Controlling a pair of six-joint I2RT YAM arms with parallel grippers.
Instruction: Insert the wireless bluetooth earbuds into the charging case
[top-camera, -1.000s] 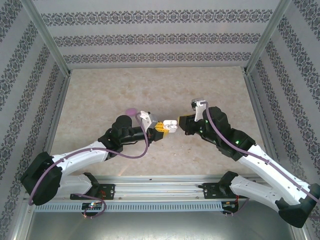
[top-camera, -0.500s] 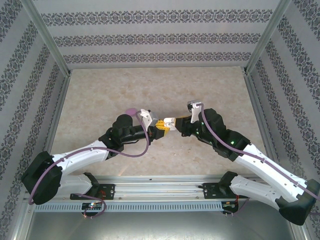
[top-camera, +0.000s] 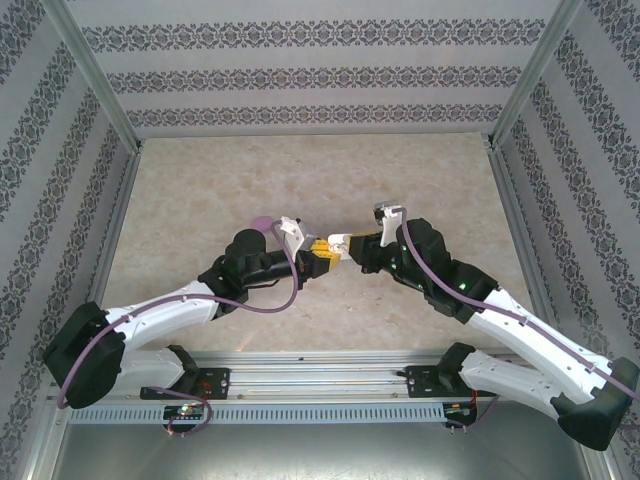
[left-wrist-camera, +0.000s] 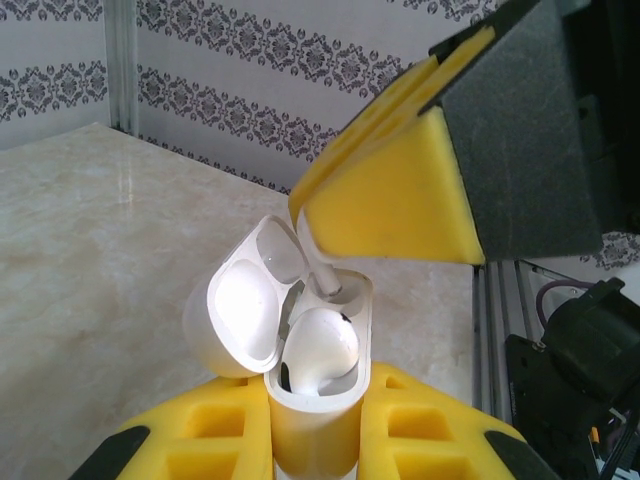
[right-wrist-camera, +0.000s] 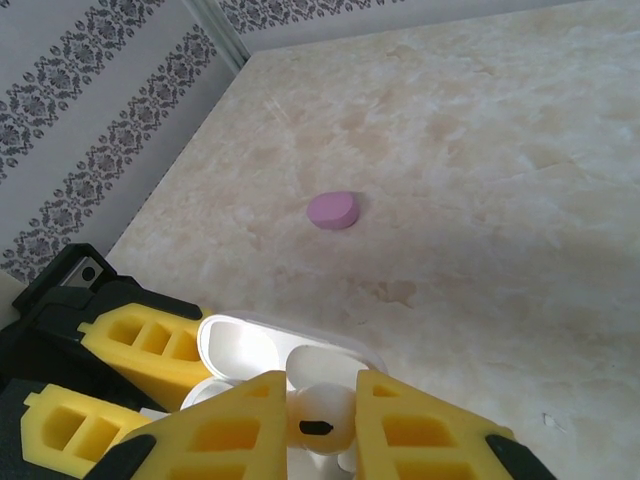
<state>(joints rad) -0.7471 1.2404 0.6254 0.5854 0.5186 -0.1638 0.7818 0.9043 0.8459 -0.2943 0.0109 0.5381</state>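
Hands met tip to tip over the middle of the bench (top-camera: 400, 170). The left hand (left-wrist-camera: 312, 420) was clamped shut on the lower body of the white charging case (left-wrist-camera: 245, 305). It held the case upright with the lid thrown back, apparently to steady it and keep its mouth turned toward the other arm. The right hand (right-wrist-camera: 322, 400) reached in over the case with its yellow pads nearly closed, pinching the white earbud (left-wrist-camera: 320, 345). The other bud's rounded body sat in the mouth of the case, and the held bud's thin stem pointed down from the pads into the empty socket. I judged the bud to be at its socket but not yet pressed home. How deep it sat could not be told, because the pads hid part of the opening.

The open lid stood just beside the right hand's lower pad, at the edge of the case's mouth. It looked the likeliest thing to be knocked or levered if the pads pushed down off line. The left hand's own yellow fingertips flanked the case close under its rim, so there was little room on either side.

Beyond the white case, and well apart from it, a purple oval case (right-wrist-camera: 333, 210) lay closed on the bench, in nobody's way. Patterned walls (top-camera: 320, 80) enclosed the bench, far from the case on every side.
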